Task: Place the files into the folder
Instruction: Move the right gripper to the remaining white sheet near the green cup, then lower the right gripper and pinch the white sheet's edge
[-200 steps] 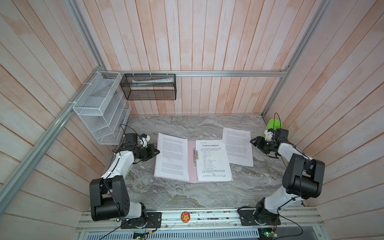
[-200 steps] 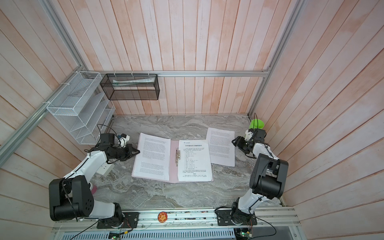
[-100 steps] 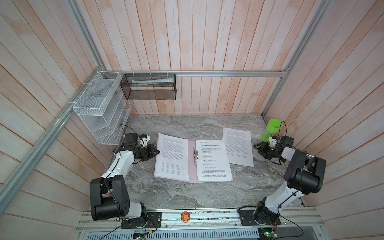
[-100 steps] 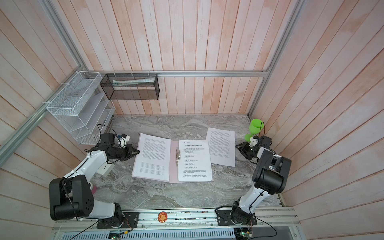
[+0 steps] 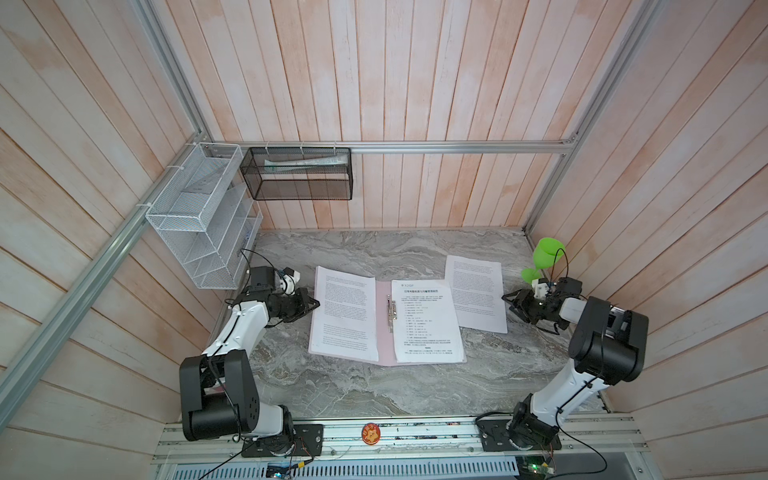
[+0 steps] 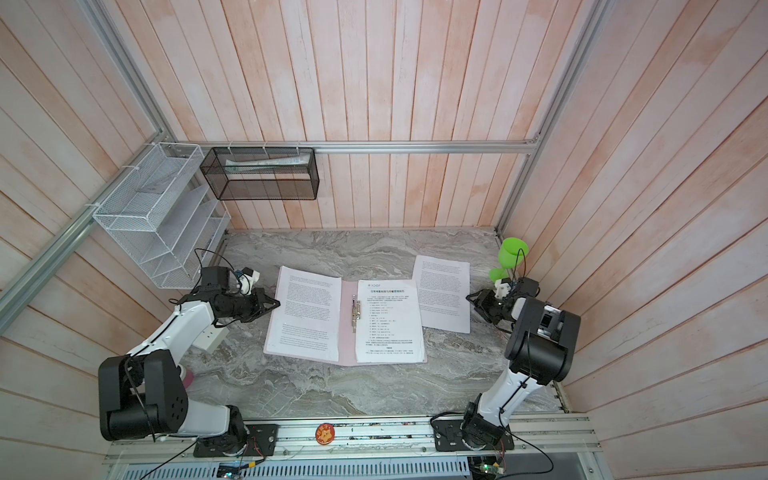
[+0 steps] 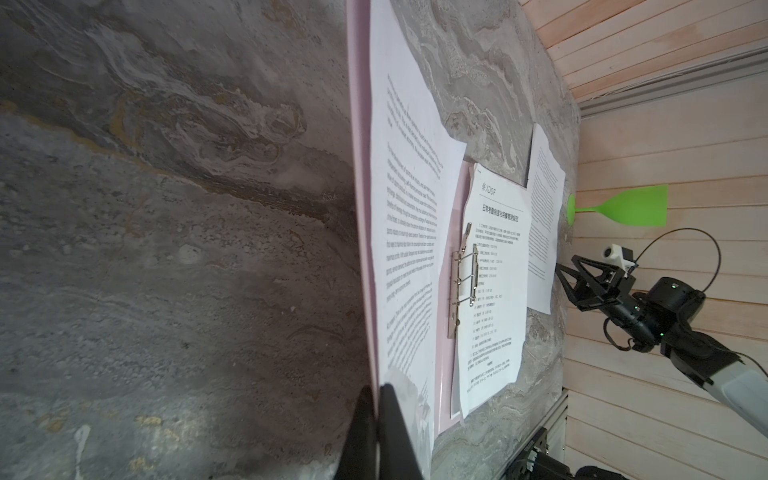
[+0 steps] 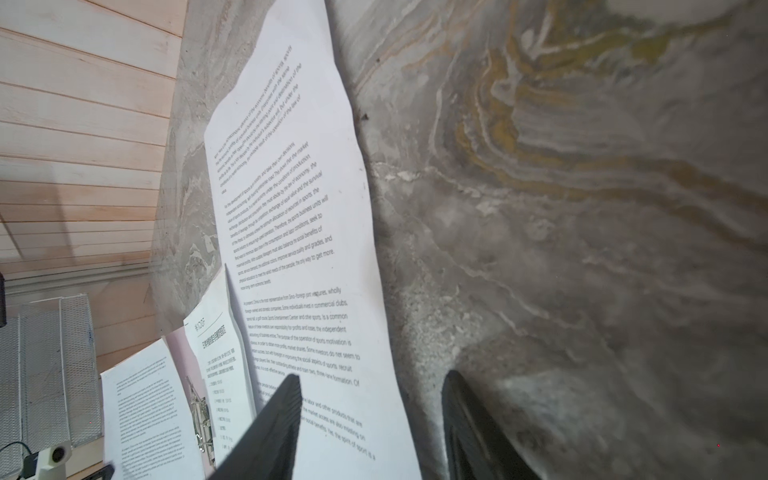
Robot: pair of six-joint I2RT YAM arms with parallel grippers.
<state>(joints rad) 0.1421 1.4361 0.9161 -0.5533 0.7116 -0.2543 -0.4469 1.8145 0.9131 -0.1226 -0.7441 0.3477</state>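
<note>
1. The folder (image 5: 383, 345) lies open mid-table: thin, pale pink, rectangular, a silver metal clip (image 5: 390, 313) at its spine.
2. Two files (image 5: 345, 316), matte white printed sheets, rest on its covers; a loose sheet (image 5: 478, 295) lies at its right on the grey veined tabletop (image 5: 374, 390).
3. The headed sheet (image 5: 428, 320) reads "XDOF" above a bold Chinese title.
4. We see the left gripper (image 7: 376, 388) pinched shut on the folder's outer edge, the right gripper (image 8: 370, 378) parted astride the loose sheet's edge.
</note>
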